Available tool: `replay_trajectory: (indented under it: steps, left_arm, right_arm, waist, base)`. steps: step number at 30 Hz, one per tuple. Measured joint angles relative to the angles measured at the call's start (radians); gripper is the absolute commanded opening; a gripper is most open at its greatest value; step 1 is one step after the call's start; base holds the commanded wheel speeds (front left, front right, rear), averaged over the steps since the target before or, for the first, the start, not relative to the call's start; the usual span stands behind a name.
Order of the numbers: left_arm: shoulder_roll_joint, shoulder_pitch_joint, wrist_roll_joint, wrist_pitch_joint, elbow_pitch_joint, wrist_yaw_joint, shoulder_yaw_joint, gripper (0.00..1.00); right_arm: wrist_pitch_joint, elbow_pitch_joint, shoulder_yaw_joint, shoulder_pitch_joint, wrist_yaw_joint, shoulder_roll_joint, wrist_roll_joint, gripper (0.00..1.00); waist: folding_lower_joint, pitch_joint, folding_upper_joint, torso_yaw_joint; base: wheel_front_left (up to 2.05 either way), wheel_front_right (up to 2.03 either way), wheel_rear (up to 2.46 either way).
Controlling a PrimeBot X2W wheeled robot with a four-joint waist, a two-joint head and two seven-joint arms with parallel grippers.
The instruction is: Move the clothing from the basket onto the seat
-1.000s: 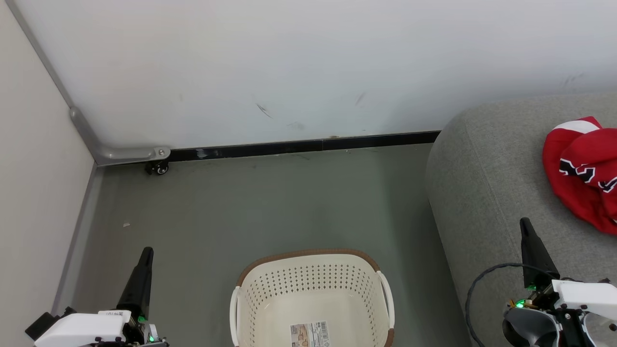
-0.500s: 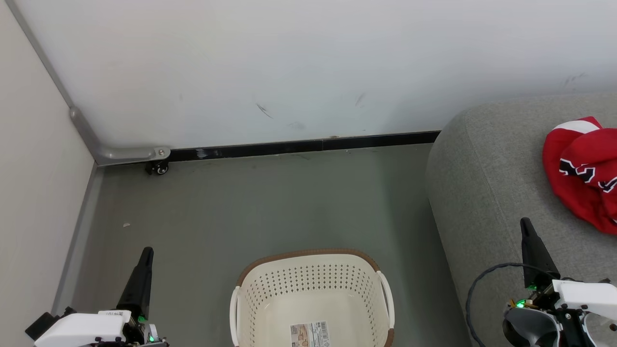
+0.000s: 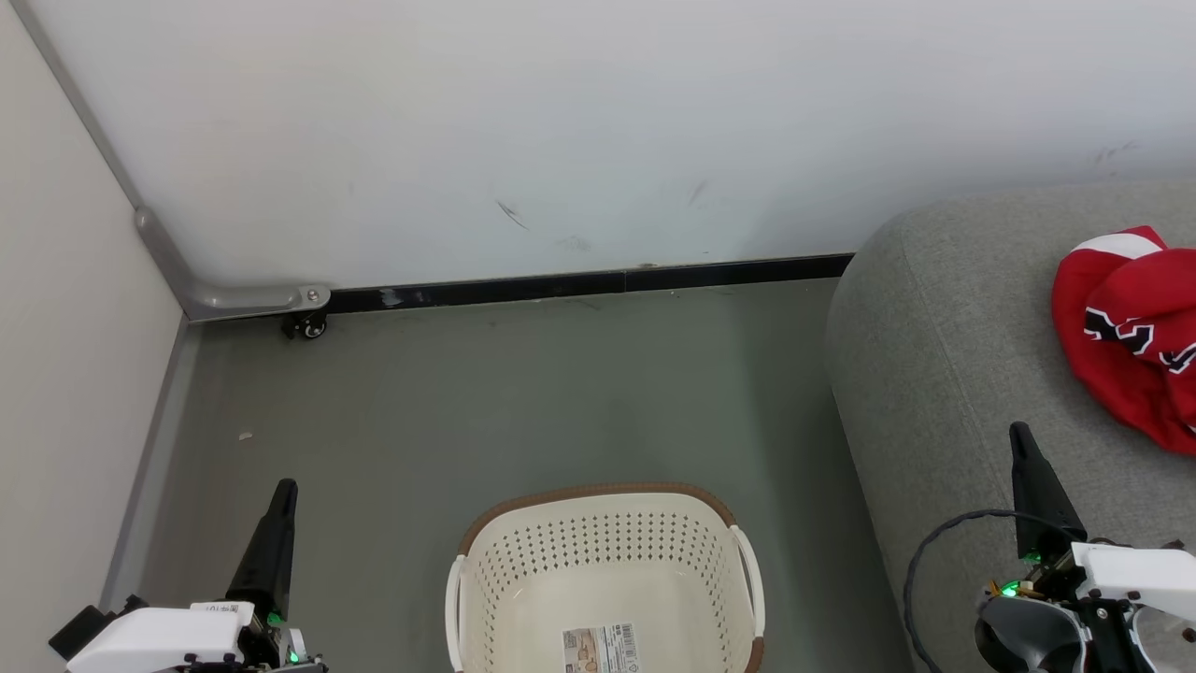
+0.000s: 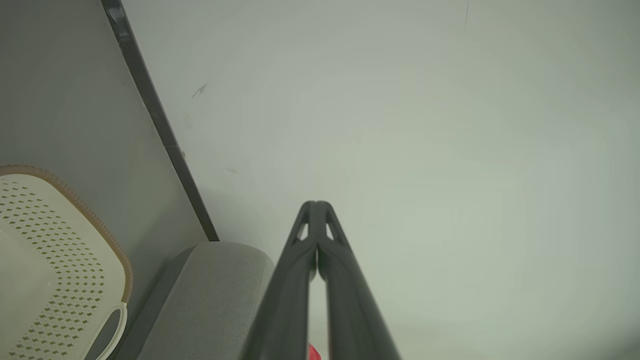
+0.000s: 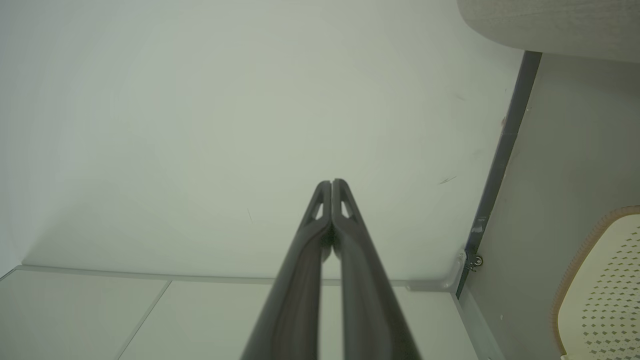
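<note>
Peek into the basket (image 3: 598, 491) first: just a paper label (image 3: 601, 648) inside, so likely all done. Rest both arms low; no more grabbing. Left of the basket, left fingers (image 3: 271, 551) pressed together, holding nothing, pointing ahead. Right of the basket, right fingers (image 3: 1037, 486) pressed together too, empty. Farther right of the basket, red clothing (image 3: 1126, 327) lying on the seat (image 3: 934, 374).

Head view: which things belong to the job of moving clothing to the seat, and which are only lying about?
Belong to the job: red clothing, lying on the grey sofa seat; cream laundry basket holding a paper label; left gripper and right gripper, both shut.
Lying about: black caster wheel; pale scrap of debris.
</note>
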Motion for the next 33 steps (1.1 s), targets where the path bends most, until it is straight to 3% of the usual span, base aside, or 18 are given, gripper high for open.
replay_trajectory:
  steps: [33]
  left_arm:
    - [0.000,0.000,0.000,0.000,0.000,0.000,0.000,0.00]
  right_arm:
    - [0.007,0.000,-0.005,0.000,0.000,0.001,0.000,0.00]
  waist:
    - [-0.0001,0.000,0.0000,0.000]
  base:
    - [0.00,0.00,0.00]
